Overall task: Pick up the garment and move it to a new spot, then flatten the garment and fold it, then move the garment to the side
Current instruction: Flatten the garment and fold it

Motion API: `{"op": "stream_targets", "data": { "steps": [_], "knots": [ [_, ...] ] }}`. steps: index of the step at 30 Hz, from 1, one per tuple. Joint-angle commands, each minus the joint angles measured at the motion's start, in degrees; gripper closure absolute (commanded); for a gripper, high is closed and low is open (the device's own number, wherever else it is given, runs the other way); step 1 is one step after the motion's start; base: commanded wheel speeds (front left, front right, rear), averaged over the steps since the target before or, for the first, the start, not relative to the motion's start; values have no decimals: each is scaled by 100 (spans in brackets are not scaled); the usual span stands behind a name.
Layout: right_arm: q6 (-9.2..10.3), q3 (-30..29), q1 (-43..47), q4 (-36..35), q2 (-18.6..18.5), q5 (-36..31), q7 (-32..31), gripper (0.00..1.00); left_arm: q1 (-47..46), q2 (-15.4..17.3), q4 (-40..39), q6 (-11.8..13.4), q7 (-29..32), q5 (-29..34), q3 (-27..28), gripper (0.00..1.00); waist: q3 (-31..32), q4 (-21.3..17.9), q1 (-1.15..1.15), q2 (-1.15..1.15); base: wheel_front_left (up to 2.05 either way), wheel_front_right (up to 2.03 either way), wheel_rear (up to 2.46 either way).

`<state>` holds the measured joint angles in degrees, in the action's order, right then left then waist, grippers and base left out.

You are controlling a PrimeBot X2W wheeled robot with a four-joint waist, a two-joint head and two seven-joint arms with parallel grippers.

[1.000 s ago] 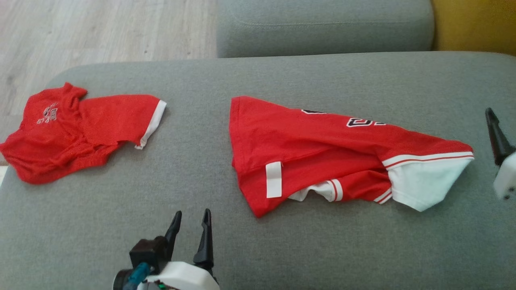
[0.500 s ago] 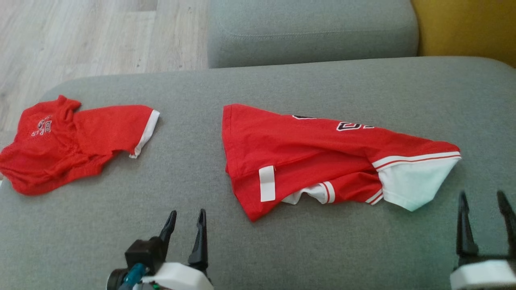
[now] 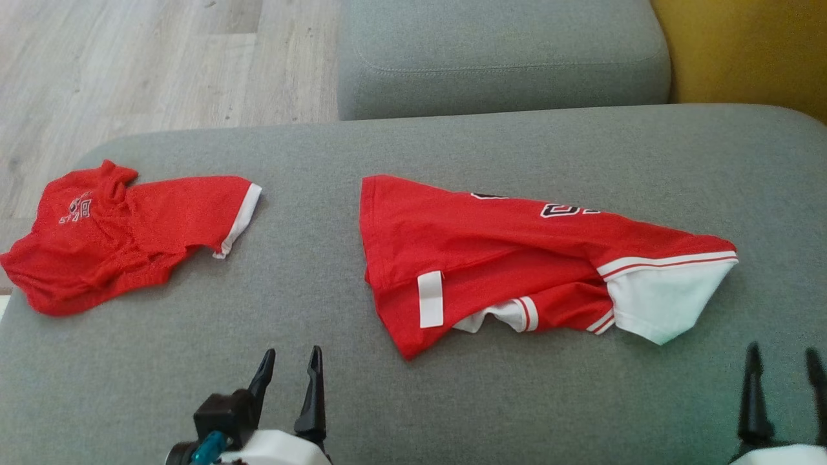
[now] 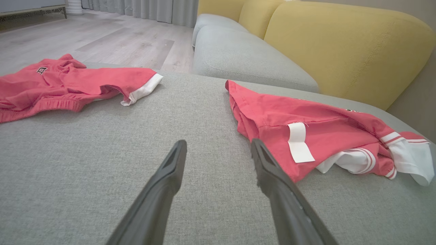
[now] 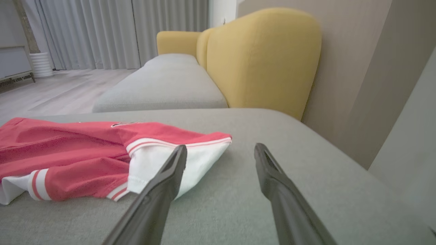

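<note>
Since a second ago the right gripper (image 3: 782, 352) has come from the far right edge of the head view, where it was blurred, down to the near right corner. The left gripper (image 3: 292, 354) sits a little lower in that view too (the whole picture has shifted, so the camera moved). The garment (image 3: 504, 258) keeps the same outline as before.

Both grippers stand with their fingers wide apart and hold nothing. Each hovers over bare cushion (image 3: 517, 400) on the near side of the garment, not touching it.

The garment lies mid-cushion, a red jersey of thin, slightly shiny knit, loosely doubled into a long wedge: broad at its left hem, tapering right to a white sleeve (image 3: 659, 297) edged with red and white stripes. A white rectangular label (image 3: 431, 299) lies on its near left part, and black-and-white lettering peeks over the far fold.

Well apart, at the left end, lies a smaller red piece (image 3: 116, 239), crumpled, of mesh-like fabric with a white cuff.

The cushion is grey, coarse-woven and round-cornered. A second grey cushion (image 3: 504, 58) lies beyond it, a smooth mustard-yellow backrest (image 3: 743, 51) at far right, and pale wood-plank floor (image 3: 129, 64) at far left.
</note>
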<state>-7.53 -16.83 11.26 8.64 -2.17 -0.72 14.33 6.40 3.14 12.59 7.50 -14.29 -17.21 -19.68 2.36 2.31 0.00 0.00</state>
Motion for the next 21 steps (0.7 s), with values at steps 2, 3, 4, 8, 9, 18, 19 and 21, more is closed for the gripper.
{"op": "stream_targets", "data": {
  "steps": [2,3,4,8,9,18,19,21],
  "knots": [
    [4,233,-275,134,-72,211,66,0,-212,-26,-203,-11,-71,62,169,0,-7,6,0,0,0,0,0],
    [4,278,-349,269,-72,251,66,0,-207,-26,-200,-15,-71,66,169,0,-11,10,0,0,0,0,0],
    [4,308,-445,417,-72,323,14,0,-203,-26,-195,-18,-71,72,168,0,-18,13,0,0,0,0,0],
    [4,340,-990,841,-72,493,-726,0,-224,-26,-184,-34,-71,95,139,0,-82,48,0,0,0,0,0],
    [4,318,-1141,923,-72,503,-937,0,-238,-26,-181,-37,-71,97,124,0,-102,66,0,0,0,0,0],
    [4,-421,-2201,2148,-130,589,-2518,0,-425,-26,-122,-27,-71,29,-147,0,-357,432,0,0,0,0,0],
    [4,-540,-2285,2262,-124,614,-2527,0,-438,-26,-115,-12,-71,30,-155,0,-378,470,0,0,0,0,0],
    [4,-697,-2458,2490,-110,708,-2511,0,-462,-26,-114,10,-71,34,-152,0,-430,534,0,0,0,0,0]
  ]
}}
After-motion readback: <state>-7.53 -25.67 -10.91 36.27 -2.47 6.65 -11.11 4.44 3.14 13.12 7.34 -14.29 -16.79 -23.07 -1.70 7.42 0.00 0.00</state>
